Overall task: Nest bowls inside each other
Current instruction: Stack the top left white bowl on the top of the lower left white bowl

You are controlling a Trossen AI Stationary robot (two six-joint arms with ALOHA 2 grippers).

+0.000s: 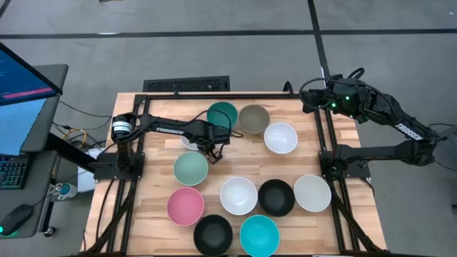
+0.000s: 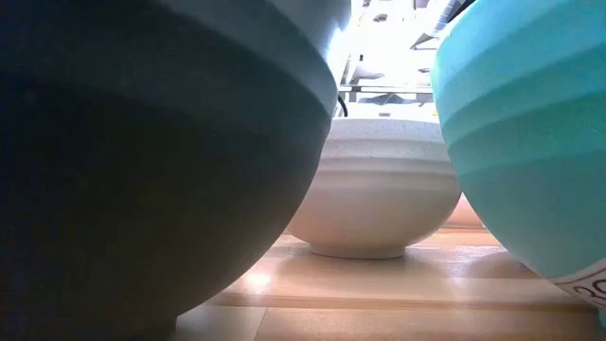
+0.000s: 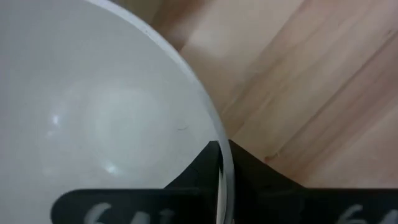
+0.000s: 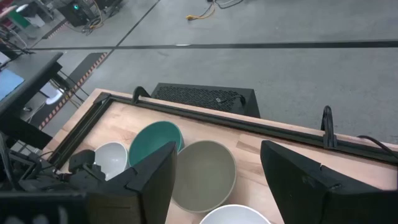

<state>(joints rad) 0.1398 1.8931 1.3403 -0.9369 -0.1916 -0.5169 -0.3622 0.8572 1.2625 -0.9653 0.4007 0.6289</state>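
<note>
Eleven bowls show in the high view. At the far side stand a teal bowl (image 1: pixel 222 114), a taupe bowl (image 1: pixel 253 118) and a white bowl (image 1: pixel 280 138). Nearer are a sage green bowl (image 1: pixel 191 168), pink (image 1: pixel 186 205), white (image 1: pixel 238 195), black (image 1: pixel 276 197), off-white (image 1: pixel 312 193), black (image 1: pixel 213 233) and cyan (image 1: pixel 258 235) bowls. Another white bowl (image 1: pixel 188 140) lies half hidden under my left arm. My left gripper (image 1: pixel 212 148) is shut on its rim. My right gripper (image 4: pixel 217 180) is open and waits above the table's far right corner. My left gripper has the white bowl's rim (image 3: pixel 219 163) between its two fingers, one finger inside the bowl and one outside, on the side of the bowl toward the table's right. The fingers come from above, pointing down. Whether the bowl is lifted off the table, I cannot tell.
Bare wood (image 1: pixel 157 207) lies left of the pink bowl and right of the held bowl (image 3: pixel 311 93). A black frame (image 1: pixel 323 143) rims the table. In the low view the near black bowl (image 2: pixel 142 170) and cyan bowl (image 2: pixel 530 123) fill the foreground, with the white bowl (image 2: pixel 374 194) behind.
</note>
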